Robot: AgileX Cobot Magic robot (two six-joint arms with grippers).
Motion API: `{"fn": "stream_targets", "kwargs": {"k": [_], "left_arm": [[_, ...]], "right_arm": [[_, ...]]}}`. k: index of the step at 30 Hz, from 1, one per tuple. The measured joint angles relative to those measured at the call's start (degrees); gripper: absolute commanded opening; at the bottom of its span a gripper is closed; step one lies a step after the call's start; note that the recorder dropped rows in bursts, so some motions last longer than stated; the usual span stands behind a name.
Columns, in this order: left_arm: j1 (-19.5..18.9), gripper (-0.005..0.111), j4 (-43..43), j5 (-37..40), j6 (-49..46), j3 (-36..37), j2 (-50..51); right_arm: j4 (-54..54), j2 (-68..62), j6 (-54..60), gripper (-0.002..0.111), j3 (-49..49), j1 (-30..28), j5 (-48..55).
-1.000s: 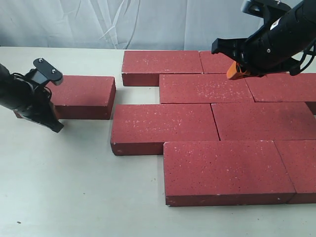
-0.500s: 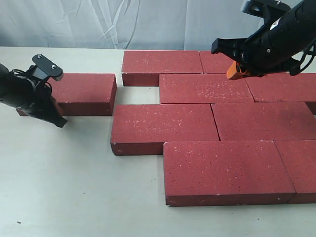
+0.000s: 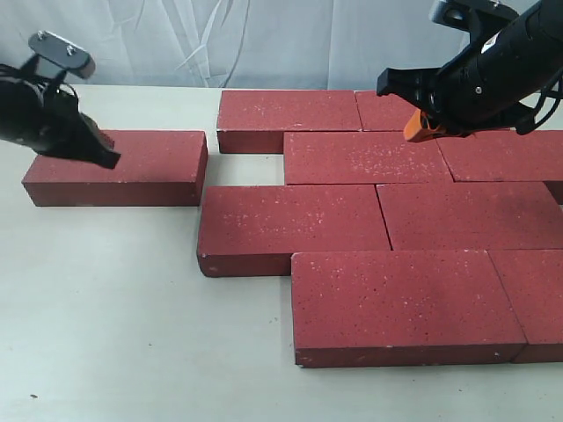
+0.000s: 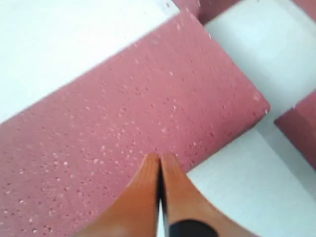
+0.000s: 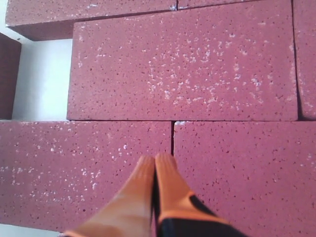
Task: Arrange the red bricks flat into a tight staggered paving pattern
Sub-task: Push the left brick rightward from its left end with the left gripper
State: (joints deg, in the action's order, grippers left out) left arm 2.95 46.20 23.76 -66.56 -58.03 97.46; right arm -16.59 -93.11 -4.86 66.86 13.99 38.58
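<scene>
Left end effector (image 3: 106, 158) is up in the upper left of the frame now, tip over the lone brick (image 3: 141, 163) instead of low at its front-left corner near the table (image 3: 106, 308). The brick's whole left end shows, and it sits a hair further right.

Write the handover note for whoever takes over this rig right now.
Left claw: shut, empty, over the top of the lone brick; contact cannot be told.
Right claw: shut, empty, above a joint in the paved bricks.
Done: the paved bricks lie flat, staggered and tight, on the right side of the table.
Left: the lone brick lies flat on the left, and a strip of bare table separates it from the second-row brick. Probably push it right to close that gap.
</scene>
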Motion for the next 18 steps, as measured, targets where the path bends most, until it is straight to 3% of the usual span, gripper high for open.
{"fn": "stream_targets", "kwargs": {"k": [3, 6, 8, 13, 18], "left_arm": [[-0.8, 0.0, -10.2, 0.9, 16.0, -2.8, -2.9], [-3.6, 0.0, -26.8, 4.0, 37.7, -6.2, -3.3], [-5.8, 0.0, -31.2, 4.7, 44.0, -7.2, -3.3], [-11.7, 0.0, -32.6, 5.1, 47.3, -10.0, 2.1], [-13.7, 0.0, -32.6, 6.3, 47.5, -14.6, 10.8]], "right_arm": [[0.0, 0.0, 0.0, -0.001, 0.0, 0.0, 0.0], [0.0, 0.0, 0.0, -0.001, 0.0, 0.0, 0.0], [0.0, 0.0, 0.0, -0.001, 0.0, 0.0, 0.0], [0.0, 0.0, 0.0, -0.001, 0.0, 0.0, 0.0], [0.0, 0.0, 0.0, -0.001, 0.0, 0.0, 0.0]]}}
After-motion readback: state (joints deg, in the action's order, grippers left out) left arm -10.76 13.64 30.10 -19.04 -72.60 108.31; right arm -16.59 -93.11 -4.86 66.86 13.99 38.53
